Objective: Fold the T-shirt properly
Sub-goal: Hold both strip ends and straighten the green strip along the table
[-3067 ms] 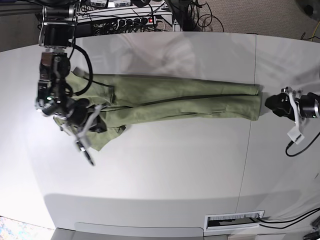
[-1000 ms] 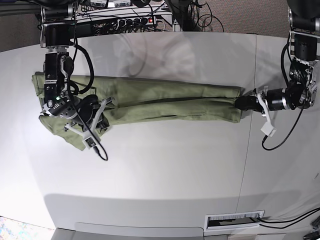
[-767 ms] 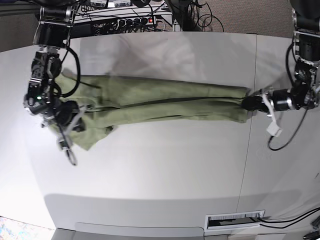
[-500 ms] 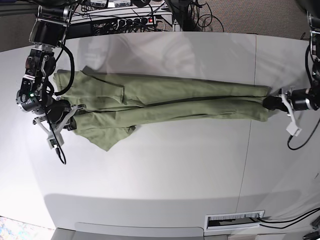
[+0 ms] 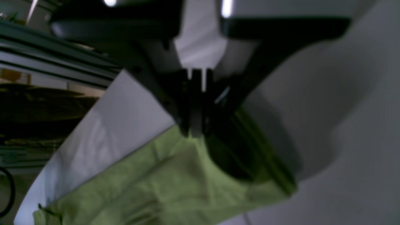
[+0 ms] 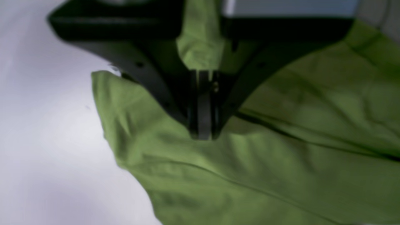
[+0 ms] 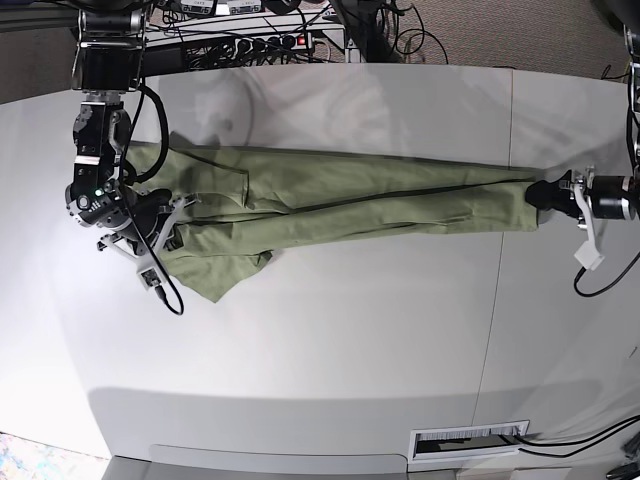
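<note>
The pale grey worktop (image 7: 330, 330) carries the T-shirt (image 7: 340, 195), stretched long and narrow across it; cables and power strips (image 7: 250, 40) crowd the far edge. The left claw (image 5: 196, 132) is pressed closed on the T-shirt's end at the base view's right, while the right claw (image 6: 201, 136) is clamped on the bunched fabric at the other end. Both wrist views are blurred, and the shirt's tag cannot be made out.

T-shirt (image 7: 350, 200): thin, soft, matt green cloth, creased; table (image 7: 330, 340): smooth, faintly glossy white surface.
</note>
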Available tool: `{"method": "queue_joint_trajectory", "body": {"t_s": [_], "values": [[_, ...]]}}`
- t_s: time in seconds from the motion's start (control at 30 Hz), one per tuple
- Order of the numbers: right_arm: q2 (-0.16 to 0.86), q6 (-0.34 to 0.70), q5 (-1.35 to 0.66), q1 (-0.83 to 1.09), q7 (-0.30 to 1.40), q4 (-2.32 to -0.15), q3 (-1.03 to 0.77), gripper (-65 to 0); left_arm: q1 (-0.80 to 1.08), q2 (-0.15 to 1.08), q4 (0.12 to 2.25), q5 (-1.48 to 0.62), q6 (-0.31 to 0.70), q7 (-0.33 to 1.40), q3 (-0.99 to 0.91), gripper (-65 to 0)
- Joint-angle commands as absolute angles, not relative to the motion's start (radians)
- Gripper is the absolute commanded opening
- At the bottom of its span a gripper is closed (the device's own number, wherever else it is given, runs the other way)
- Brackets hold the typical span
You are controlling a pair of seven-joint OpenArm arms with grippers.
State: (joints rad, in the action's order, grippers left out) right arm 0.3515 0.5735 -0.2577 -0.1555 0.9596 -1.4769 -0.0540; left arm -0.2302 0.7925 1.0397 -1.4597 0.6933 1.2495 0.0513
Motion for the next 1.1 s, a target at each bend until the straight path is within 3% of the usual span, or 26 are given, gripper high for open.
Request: {"method": "queue_joint_trajectory", "body": {"t_s": [0.0, 0.33, 0.7, 1.07], "values": [[0.369, 0.572, -0.25, -0.178, 0.938, -1.47, -0.06, -65.0, -0.252, 0.82, 1.066, -1.484, 0.698, 1.242, 0.045, -65.0], [0.368, 0.572, -0.235, -0.177, 0.92, -1.329, -0.06, -65.0, -0.252, 0.82, 1.226, -1.484, 0.698, 1.25, 0.041, -65.0], [0.368, 0.572, -0.246, -0.177, 0.93, -1.327, -0.06, -65.0, -0.224, 0.744, 1.613, -1.484, 0.698, 1.286, 0.041, -65.0], [0.369, 0.572, -0.245, -0.177, 0.928, -1.327, -0.06, -65.0, -0.167, 0.701, 1.62, -1.464, 0.698, 1.223, 0.041, -65.0]]}}
